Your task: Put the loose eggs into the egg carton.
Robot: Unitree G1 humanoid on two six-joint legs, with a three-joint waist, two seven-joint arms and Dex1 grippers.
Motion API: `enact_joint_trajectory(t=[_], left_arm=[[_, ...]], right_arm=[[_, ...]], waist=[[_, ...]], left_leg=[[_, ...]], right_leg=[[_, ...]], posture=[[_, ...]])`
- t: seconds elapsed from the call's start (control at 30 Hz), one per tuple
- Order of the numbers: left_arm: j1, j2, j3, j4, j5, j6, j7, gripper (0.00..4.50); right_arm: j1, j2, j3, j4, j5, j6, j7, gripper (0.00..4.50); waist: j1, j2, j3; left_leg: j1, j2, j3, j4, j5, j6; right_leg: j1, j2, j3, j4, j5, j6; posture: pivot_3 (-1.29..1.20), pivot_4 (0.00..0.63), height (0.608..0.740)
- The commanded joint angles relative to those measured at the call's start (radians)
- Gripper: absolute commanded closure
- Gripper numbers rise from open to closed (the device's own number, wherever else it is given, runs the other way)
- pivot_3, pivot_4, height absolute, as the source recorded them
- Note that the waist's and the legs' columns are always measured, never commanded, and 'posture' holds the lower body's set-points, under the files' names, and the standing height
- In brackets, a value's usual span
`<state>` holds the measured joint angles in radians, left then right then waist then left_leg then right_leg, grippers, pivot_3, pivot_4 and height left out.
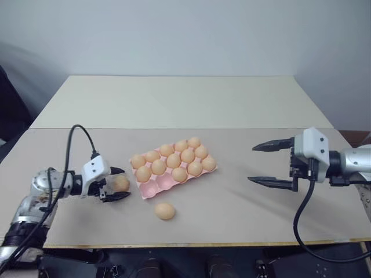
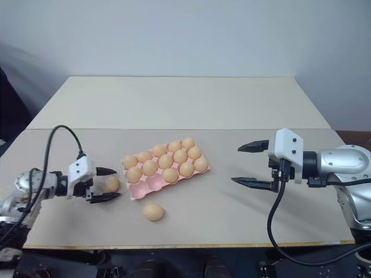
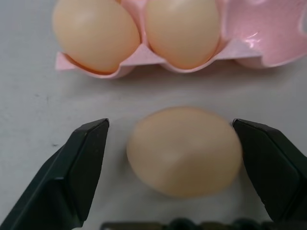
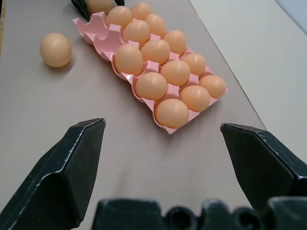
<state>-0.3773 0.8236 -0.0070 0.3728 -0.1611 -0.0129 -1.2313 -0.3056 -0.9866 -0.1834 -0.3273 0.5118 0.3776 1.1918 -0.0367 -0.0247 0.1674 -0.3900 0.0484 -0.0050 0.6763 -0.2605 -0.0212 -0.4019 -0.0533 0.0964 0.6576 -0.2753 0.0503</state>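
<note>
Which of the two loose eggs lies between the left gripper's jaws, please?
The egg left of the carton; the other egg lies alone, nearer the table's front edge.

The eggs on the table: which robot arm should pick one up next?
The left. Its gripper already has its fingers either side of one loose egg beside the pink carton, not yet squeezing it. The right gripper hangs open, well away from both eggs.
</note>
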Motion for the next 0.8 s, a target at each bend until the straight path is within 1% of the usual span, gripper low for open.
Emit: enact_joint_trajectory(t=[0.03,0.1,0.13,0.2,0.27,0.33,0.4,0.5,0.67,0.8], left_arm=[[-0.018,0.0,-0.005,0.049,0.019,-0.044,0.003,1.3],[-0.023,-0.003,-0.002,0.059,0.012,-0.058,-0.003,1.87],[-0.023,-0.001,0.003,0.056,0.007,-0.06,-0.006,2.03],[-0.012,0.017,0.019,0.03,-0.021,-0.054,-0.034,2.04],[-0.001,0.045,0.038,-0.023,-0.074,-0.011,-0.095,2.04],[-0.007,0.088,0.055,-0.111,-0.167,0.086,-0.201,2.04],[-0.046,0.102,0.062,-0.185,-0.243,0.18,-0.245,2.04],[-0.105,0.048,0.051,-0.25,-0.281,0.234,-0.2,2.04],[-0.135,-0.042,-0.018,-0.308,-0.243,0.202,-0.173,2.04],[-0.178,-0.124,-0.093,-0.271,-0.178,0.145,-0.15,2.04]], right_arm=[[0.007,-0.013,-0.062,-0.048,0.036,0.015,-0.016,0.0],[0.018,-0.015,-0.072,-0.055,0.042,0.018,-0.021,0.0],[0.023,-0.016,-0.075,-0.057,0.044,0.02,-0.024,0.0],[0.032,-0.013,-0.08,-0.064,0.047,0.022,-0.03,0.0],[0.035,-0.008,-0.08,-0.066,0.048,0.024,-0.034,0.0],[0.033,-0.002,-0.073,-0.062,0.043,0.016,-0.037,0.0],[0.022,0.006,-0.059,-0.055,0.04,0.011,-0.041,0.0],[0.002,0.02,-0.035,-0.05,0.032,0.006,-0.056,0.0],[-0.016,0.037,-0.019,-0.048,0.018,0.0,-0.066,0.0],[-0.027,0.043,-0.011,-0.047,0.013,-0.003,-0.075,0.0]], waist=[[0.0,0.0,0.0],[-0.001,0.0,0.0],[-0.001,0.0,0.0],[-0.001,0.0,0.0],[-0.004,0.0,0.0],[-0.007,0.0,0.0],[-0.006,0.0,0.0],[0.007,0.0,0.0],[0.01,0.001,0.0],[0.012,0.001,0.0]], left_leg=[[0.0,0.0,0.0,0.0,0.0,0.0],[0.0,0.0,0.0,0.0,0.0,0.0],[0.0,0.0,0.0,0.0,0.0,0.0],[0.0,0.0,0.0,0.0,0.0,0.0],[0.0,0.0,0.0,0.0,0.0,0.0],[-0.001,0.0,0.0,0.0,0.0,0.0],[-0.002,0.0,0.0,0.0,0.0,0.0],[-0.001,0.0,-0.001,0.001,0.0,0.0],[-0.001,0.0,-0.001,0.001,0.0,0.0],[-0.002,0.0,-0.001,0.002,0.0,0.0]], right_leg=[[0.0,0.0,0.0,0.0,0.0,0.0],[0.0,0.0,0.0,0.0,0.0,0.0],[0.0,0.0,0.0,0.0,0.0,0.0],[0.0,0.0,0.0,0.0,0.0,0.0],[0.0,0.0,0.0,0.0,0.0,0.0],[0.0,0.0,0.0,0.0,0.0,0.0],[-0.001,0.0,0.0,0.0,0.0,0.0],[0.0,0.0,-0.001,0.0,0.0,0.0],[0.001,0.0,0.0,-0.001,-0.001,0.001],[0.0,0.0,0.0,0.0,0.0,0.001]], posture=[[0.0,0.15,0.74],[0.0,0.15,0.74],[0.0,0.15,0.74],[0.0,0.15,0.74],[0.0,0.15,0.74],[0.0,0.15,0.74],[0.0,0.15,0.74],[0.0,0.15,0.74],[0.0,0.15,0.74],[0.0,0.15,0.74]])
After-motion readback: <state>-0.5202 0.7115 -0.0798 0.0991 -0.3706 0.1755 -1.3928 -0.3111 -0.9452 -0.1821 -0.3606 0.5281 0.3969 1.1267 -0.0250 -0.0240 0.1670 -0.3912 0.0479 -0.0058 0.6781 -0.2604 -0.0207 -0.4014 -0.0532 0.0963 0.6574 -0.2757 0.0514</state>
